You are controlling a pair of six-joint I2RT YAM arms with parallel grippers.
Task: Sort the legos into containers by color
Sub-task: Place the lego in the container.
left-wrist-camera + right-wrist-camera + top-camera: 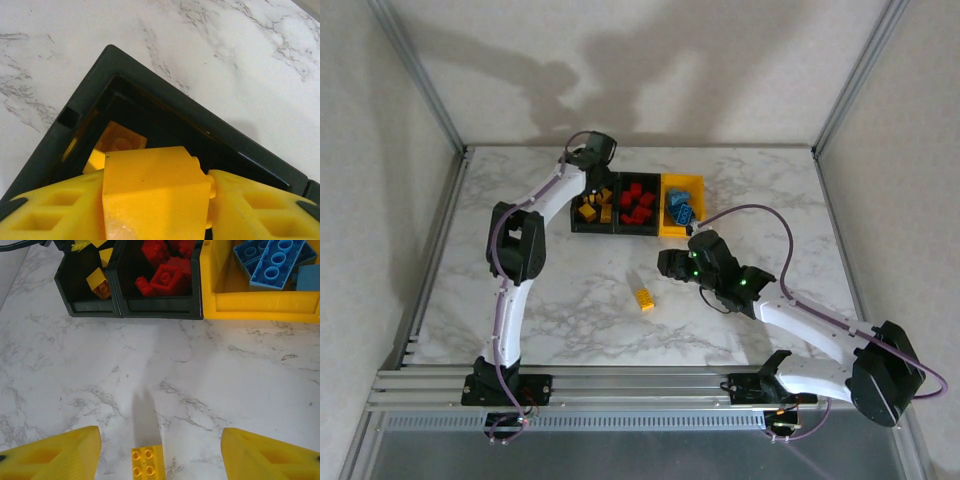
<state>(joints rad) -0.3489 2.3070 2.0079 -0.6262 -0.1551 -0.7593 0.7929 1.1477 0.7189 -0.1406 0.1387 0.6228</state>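
My left gripper [157, 205] is half open around a yellow lego [155, 190], above a corner of the left black container [200, 125]; another yellow lego [117, 140] lies inside. From above, the left gripper [591, 195] hangs over that container [576, 226]. The middle black container [638, 230] holds red legos [637, 201], and the yellow container [665, 228] holds blue legos [680, 208]. One yellow lego [646, 298] lies on the table. My right gripper [670, 263] is open just right of it, and the lego [147, 466] sits below its fingers [55, 455].
The marble table [570, 300] is bare around the loose lego. The three containers stand joined in a row at the back centre, seen ahead in the right wrist view [160, 307]. Aluminium frame posts [425, 90] bound the table sides.
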